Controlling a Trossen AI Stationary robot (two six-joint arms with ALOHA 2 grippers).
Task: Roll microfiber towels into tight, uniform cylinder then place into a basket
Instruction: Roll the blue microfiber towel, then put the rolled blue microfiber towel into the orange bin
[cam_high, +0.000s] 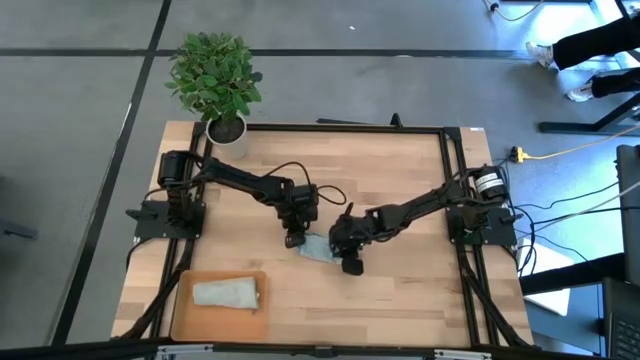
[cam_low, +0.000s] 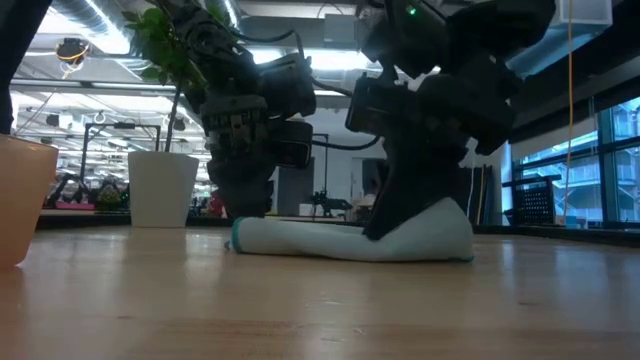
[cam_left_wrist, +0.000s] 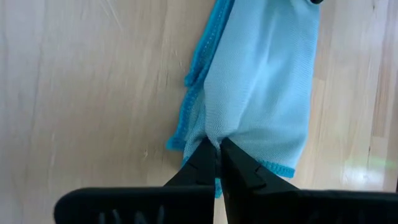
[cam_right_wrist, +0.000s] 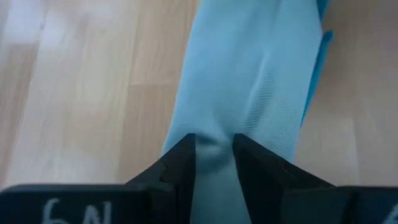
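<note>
A light blue-teal microfiber towel (cam_high: 318, 248) lies in a long, loosely rolled strip on the wooden table, between my two grippers. My left gripper (cam_left_wrist: 216, 144) is shut on its left end. My right gripper (cam_right_wrist: 214, 142) is closed on the cloth at its right end, where the towel humps up (cam_low: 435, 228). A pale grey-green rolled towel (cam_high: 227, 292) lies inside the orange-tan basket (cam_high: 182, 312) at the table's near left. My left gripper pinches the blue towel's left end (cam_left_wrist: 214, 132) between its two fingertips, close to the teal hem. The fingers slant down from the left side. The towel lies on the table, puckered toward the pinch. My right gripper has a bunched fold of the towel's right end (cam_right_wrist: 214, 154) between its two fingers. The fingers slant down and point along the strip. The cloth rests on the table, drawn into creases toward the fingers.
A white pot with a green plant (cam_high: 215, 80) stands at the table's far left corner. The basket wall (cam_low: 22, 200) shows at the near left in the low view. Bare wood lies near and far of the towel (cam_high: 400, 300).
</note>
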